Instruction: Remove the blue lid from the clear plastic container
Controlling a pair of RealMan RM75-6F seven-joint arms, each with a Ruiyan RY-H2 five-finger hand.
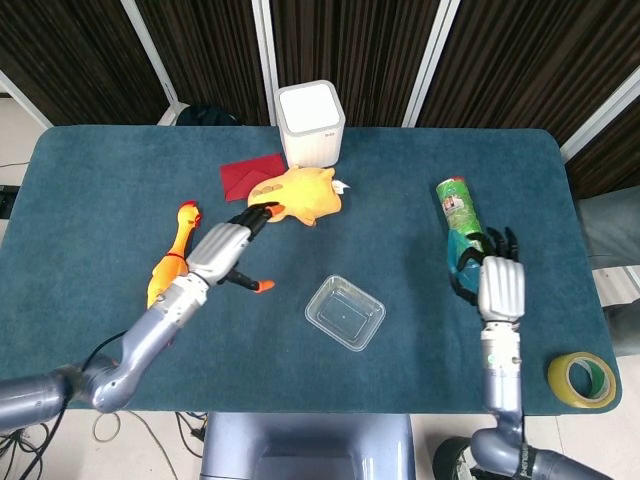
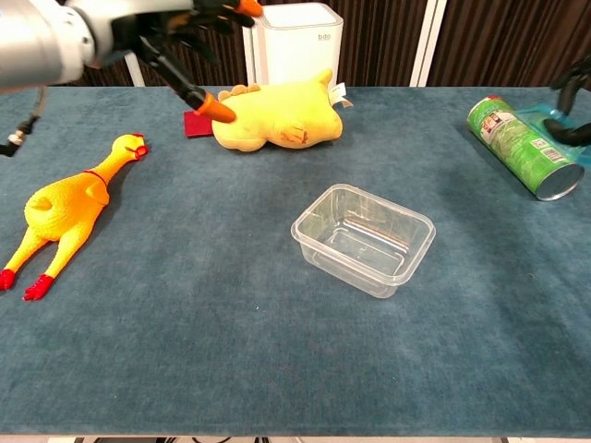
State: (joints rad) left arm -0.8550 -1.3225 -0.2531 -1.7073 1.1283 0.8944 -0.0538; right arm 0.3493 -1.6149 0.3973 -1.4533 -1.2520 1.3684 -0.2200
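The clear plastic container point(image 1: 345, 312) sits lidless on the blue table, near the front middle; in the chest view the container point(image 2: 363, 238) stands alone and empty. My right hand point(image 1: 497, 285) holds the blue lid point(image 1: 460, 250) well to the right of it, beside the lower end of the green can point(image 1: 462, 218). In the chest view the lid point(image 2: 557, 122) shows just behind the can point(image 2: 517, 148), with the right hand point(image 2: 580, 129) at the frame's edge. My left hand point(image 1: 228, 255) hovers left of the container with fingers spread and nothing in it; it also shows as the left hand point(image 2: 171, 46).
A yellow rubber chicken point(image 1: 172, 262) lies at the left. A yellow plush toy point(image 1: 295, 195), a red cloth point(image 1: 250, 175) and a white box point(image 1: 310, 122) stand at the back. A roll of yellow tape point(image 1: 580, 380) lies at the front right corner.
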